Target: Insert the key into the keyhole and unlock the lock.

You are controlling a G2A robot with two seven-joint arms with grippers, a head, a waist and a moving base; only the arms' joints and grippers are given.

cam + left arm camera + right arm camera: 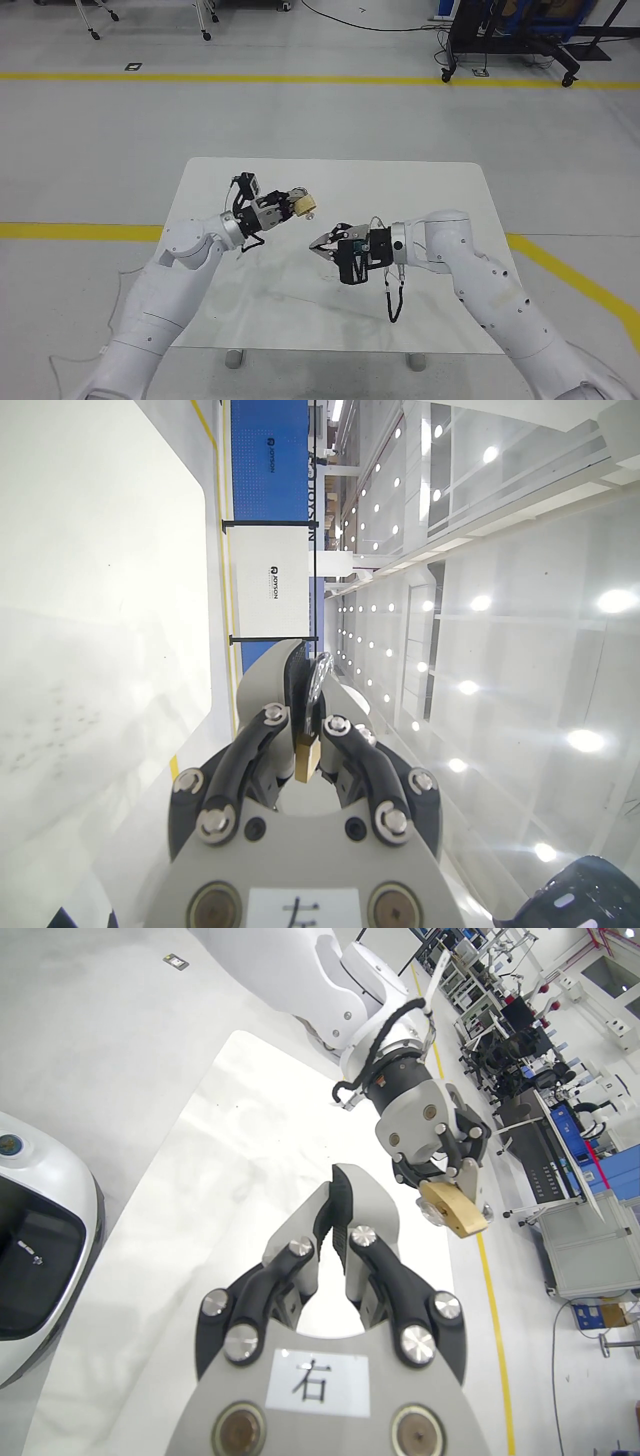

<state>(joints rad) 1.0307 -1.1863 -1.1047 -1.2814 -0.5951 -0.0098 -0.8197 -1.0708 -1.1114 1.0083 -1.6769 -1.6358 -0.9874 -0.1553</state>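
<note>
A brass padlock with a silver shackle is held above the white table, left of its middle. My left gripper is shut on it. In the left wrist view the brass body sits between the fingers and the shackle points outward. My right gripper hangs a short way from the lock with its tips aimed toward it. Its fingers are pressed together, and no key can be seen between them. From the right wrist the padlock in the left gripper shows its underside.
Yellow floor lines run behind and beside the table. A black wheeled rack stands far back right. A black cable dangles from the right wrist. Workbenches fill the room beyond.
</note>
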